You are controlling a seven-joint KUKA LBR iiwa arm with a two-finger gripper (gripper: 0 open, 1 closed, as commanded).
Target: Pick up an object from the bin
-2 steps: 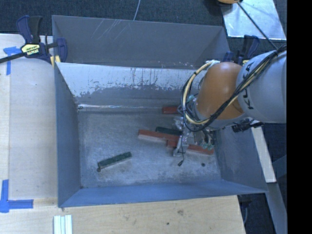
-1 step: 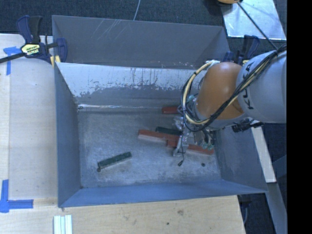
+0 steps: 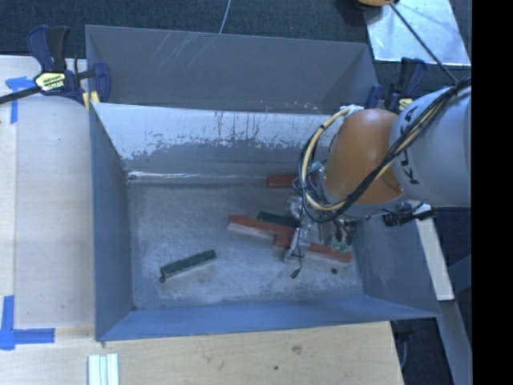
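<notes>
Dark green stick [image 3: 188, 263] lies alone on the bin [image 3: 112, 215] floor, well left of the red-brown bar [image 3: 258, 228]. Small red block [image 3: 280, 181] sits behind the bar, at the back wall. Gripper [image 3: 298, 251] is low over the bar's right end, a red piece [image 3: 335, 253] just beyond; clenched or released, cannot tell.

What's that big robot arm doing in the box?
It is reaching into the grey bin from the right. Its gripper is down low at the bin's right side, right at a small heap of reddish-brown sticks. A dark green stick lies alone further left, and a small red piece sits by the back wall. Nothing looks lifted yet.
</notes>
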